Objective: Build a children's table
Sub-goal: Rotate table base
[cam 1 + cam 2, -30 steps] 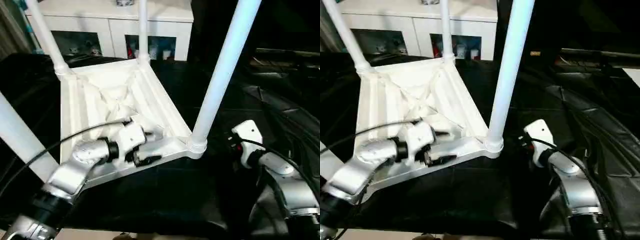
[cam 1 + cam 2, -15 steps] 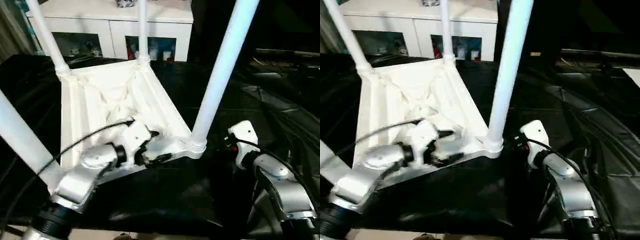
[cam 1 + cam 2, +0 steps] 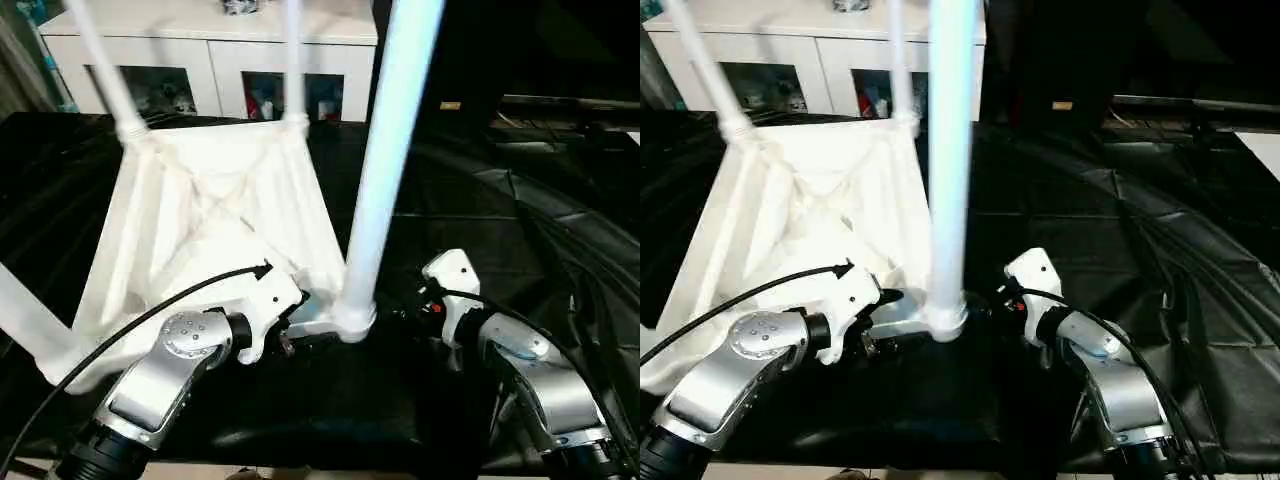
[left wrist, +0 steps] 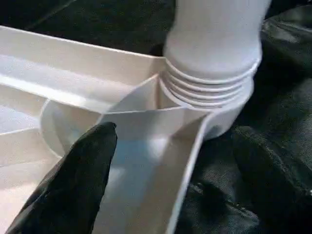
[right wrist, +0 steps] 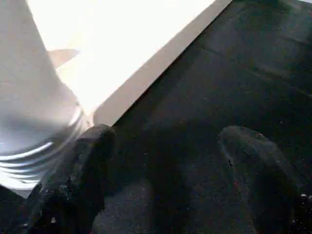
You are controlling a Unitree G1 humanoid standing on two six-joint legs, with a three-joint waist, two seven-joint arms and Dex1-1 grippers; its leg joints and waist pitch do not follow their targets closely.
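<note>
The children's table (image 3: 200, 220) lies upside down on a black cover, ribbed underside up, with four white legs standing in its corner sockets. The near right leg (image 3: 385, 150) rises from the near right socket (image 3: 352, 322). My left gripper (image 3: 285, 335) is open at the near rim just left of that socket. In the left wrist view one of its fingers (image 4: 78, 185) is inside the rim and the other is outside over the cover. My right gripper (image 3: 415, 305) is open just right of the same socket, one of its fingers (image 5: 83, 180) close to the leg's threaded base.
A white cabinet (image 3: 210, 40) with glass-fronted compartments stands behind the table. The black cover (image 3: 520, 220) spreads in folds to the right. Dark furniture (image 3: 560, 110) sits at the back right. The near left leg (image 3: 25, 320) rises beside my left forearm.
The table has shifted and turned on the cover. My left gripper has slid along the near rim closer to the near right socket. My right gripper stays beside that socket.
</note>
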